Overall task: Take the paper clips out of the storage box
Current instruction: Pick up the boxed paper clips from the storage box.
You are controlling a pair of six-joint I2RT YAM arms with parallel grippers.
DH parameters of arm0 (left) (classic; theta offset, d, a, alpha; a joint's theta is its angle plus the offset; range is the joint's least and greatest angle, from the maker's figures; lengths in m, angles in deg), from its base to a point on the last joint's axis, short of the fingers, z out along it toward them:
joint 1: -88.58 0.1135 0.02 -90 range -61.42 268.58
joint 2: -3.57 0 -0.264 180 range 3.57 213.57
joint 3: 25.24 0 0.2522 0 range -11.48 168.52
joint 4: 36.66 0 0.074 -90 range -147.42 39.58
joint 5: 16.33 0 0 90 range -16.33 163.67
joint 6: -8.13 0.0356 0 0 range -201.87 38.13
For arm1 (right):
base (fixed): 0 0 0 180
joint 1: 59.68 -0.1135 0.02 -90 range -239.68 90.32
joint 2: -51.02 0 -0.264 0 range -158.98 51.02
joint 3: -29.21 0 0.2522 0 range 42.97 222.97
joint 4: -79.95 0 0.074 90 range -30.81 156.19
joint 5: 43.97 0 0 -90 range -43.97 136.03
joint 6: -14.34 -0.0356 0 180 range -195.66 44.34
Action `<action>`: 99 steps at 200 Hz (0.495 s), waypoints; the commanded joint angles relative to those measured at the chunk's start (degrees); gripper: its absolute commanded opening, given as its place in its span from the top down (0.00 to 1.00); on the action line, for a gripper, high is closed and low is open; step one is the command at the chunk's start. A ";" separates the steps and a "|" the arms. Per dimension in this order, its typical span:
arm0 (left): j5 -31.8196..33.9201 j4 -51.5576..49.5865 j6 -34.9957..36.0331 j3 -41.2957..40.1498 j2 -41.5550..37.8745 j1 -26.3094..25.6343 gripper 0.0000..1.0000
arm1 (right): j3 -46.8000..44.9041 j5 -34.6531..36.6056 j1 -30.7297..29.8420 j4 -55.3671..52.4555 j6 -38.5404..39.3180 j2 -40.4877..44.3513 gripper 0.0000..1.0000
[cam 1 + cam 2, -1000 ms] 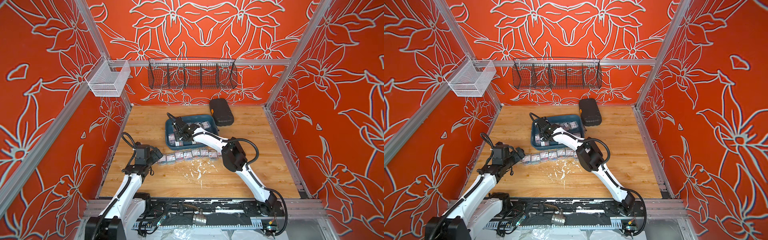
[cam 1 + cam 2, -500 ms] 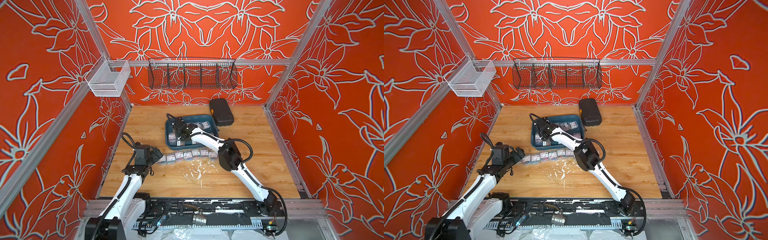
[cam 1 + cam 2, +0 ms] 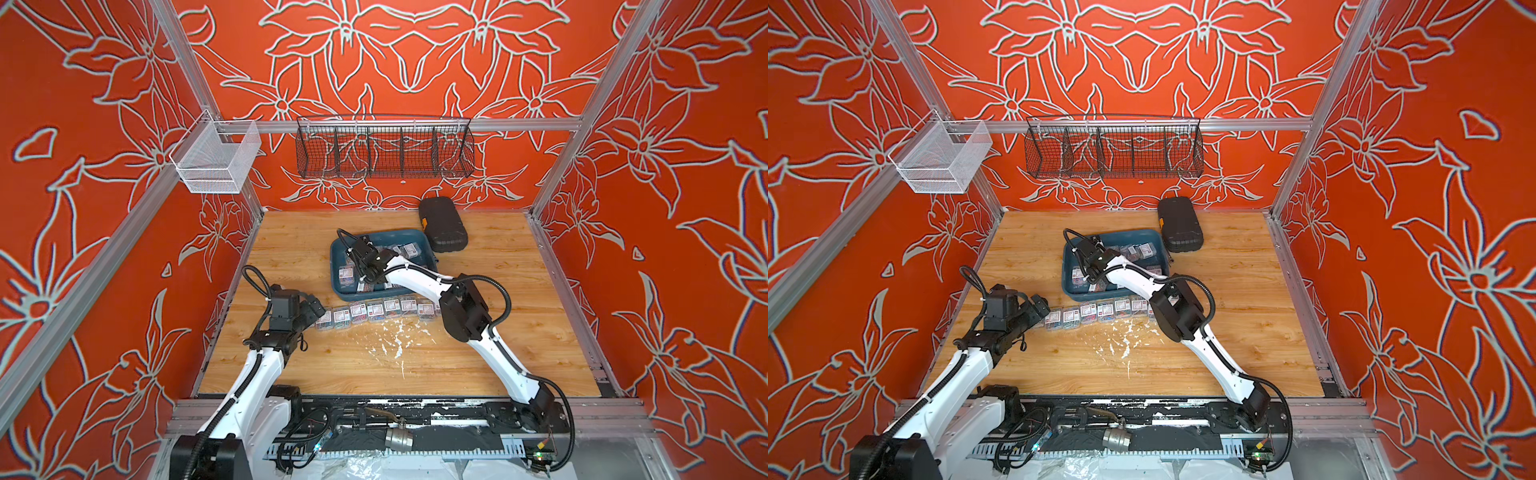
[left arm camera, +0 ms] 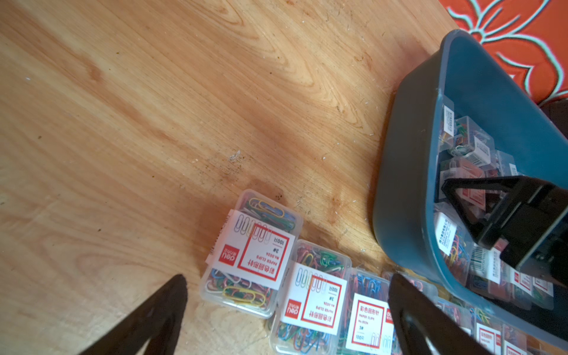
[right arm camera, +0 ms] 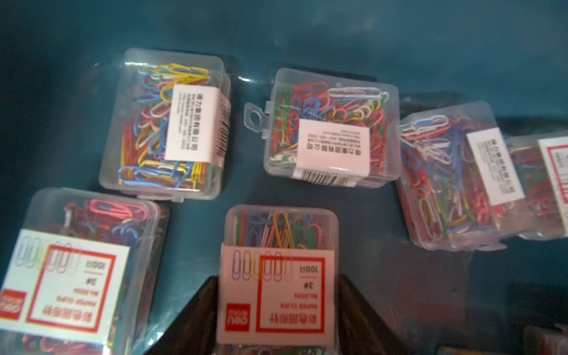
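Observation:
The teal storage box (image 3: pixel 338 286) (image 3: pixel 1069 286) sits at mid-table with several clear boxes of paper clips (image 5: pixel 166 129) inside. My right gripper (image 3: pixel 360 251) (image 3: pixel 1091 252) reaches down into it. In the right wrist view that right gripper (image 5: pixel 278 278) is shut on one labelled paper clip box (image 5: pixel 279 242), a finger pressed to each side. A row of paper clip boxes (image 3: pixel 376 309) (image 4: pixel 252 252) lies on the wood in front of the storage box (image 4: pixel 405 184). My left gripper (image 3: pixel 313 309) (image 4: pixel 289 278) hangs open over the row's left end, holding nothing.
A black hard case (image 3: pixel 442 224) lies behind and to the right of the storage box. A black wire basket (image 3: pixel 384 145) hangs on the back wall and a white mesh basket (image 3: pixel 216 160) on the left rail. White flecks (image 3: pixel 395 340) mark the wood.
My right gripper's fingers have closed in on the paper clip box inside the storage box, and the right arm's elbow has shifted slightly left. The left arm has not moved.

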 commanded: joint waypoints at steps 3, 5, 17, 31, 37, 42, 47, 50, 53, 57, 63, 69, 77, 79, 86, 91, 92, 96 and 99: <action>0.69 0.53 -0.45 -0.37 -0.29 -0.20 0.01 | 1.72 -1.96 -0.08 -2.03 0.74 -1.86 0.40; 0.69 0.53 -0.49 -0.37 -0.29 -0.20 0.01 | 1.72 -2.02 -0.01 -2.03 0.74 -1.79 0.40; 0.64 0.53 -0.45 -0.37 -0.29 -0.20 0.01 | 1.80 -2.05 0.04 -2.24 0.91 -1.64 0.42; 0.69 0.49 -0.52 -0.32 -0.29 -0.18 0.01 | 1.43 -2.13 0.04 -2.73 1.00 -0.72 0.46; 0.69 0.53 -0.49 -0.37 -0.29 -0.20 0.01 | 1.10 -2.07 0.03 -2.86 1.04 -0.16 0.47; 0.69 0.53 -0.45 -0.37 -0.29 -0.23 0.01 | 0.46 -2.12 0.04 -2.82 1.09 0.62 0.49; 0.69 0.53 -0.52 -0.30 -0.29 -0.21 0.01 | -0.34 -2.21 0.04 -2.53 1.23 1.44 0.50; 0.69 0.53 -0.45 -0.36 -0.29 -0.20 0.01 | -0.91 -2.22 0.00 -2.33 1.28 2.05 0.50; 0.69 0.53 -0.50 -0.30 -0.29 -0.20 0.01 | -1.50 -2.30 -0.04 -1.99 1.35 2.73 0.50; 0.69 0.53 -0.45 -0.36 -0.29 -0.23 0.01 | -2.58 -2.40 -0.03 -1.57 1.43 3.68 0.51; 0.69 0.53 -0.49 -0.36 -0.29 -0.16 0.01 | -3.78 -2.48 0.04 -0.44 1.57 5.11 0.51; 0.69 0.53 -0.48 -0.35 -0.29 -0.20 0.01 | -5.80 -2.56 0.04 0.62 1.72 6.83 0.51; 0.69 0.53 -0.51 -0.37 -0.29 -0.22 0.01 | -8.21 -2.58 0.01 2.04 1.95 9.01 0.51; 0.69 0.53 -0.46 -0.37 -0.29 -0.17 0.01 | -8.80 -2.57 0.01 2.39 2.01 9.50 0.51; 0.69 0.53 -0.49 -0.32 -0.30 -0.20 0.01 | -10.66 -2.60 0.00 3.25 2.13 11.13 0.51; 0.69 0.53 -0.49 -0.36 -0.29 -0.16 0.01 | -11.79 -2.53 0.04 3.77 2.20 12.45 0.51; 0.74 0.53 -0.47 -0.37 -0.29 -0.18 0.01 | -12.06 -2.50 0.04 3.90 2.26 12.72 0.51; 0.78 0.53 -0.44 -0.34 -0.34 -0.19 0.01 | -12.99 -2.40 0.02 4.35 2.39 13.66 0.51; 0.82 0.53 -0.44 -0.32 -0.30 -0.20 0.01 | -13.66 -2.32 0.00 4.70 2.48 14.40 0.51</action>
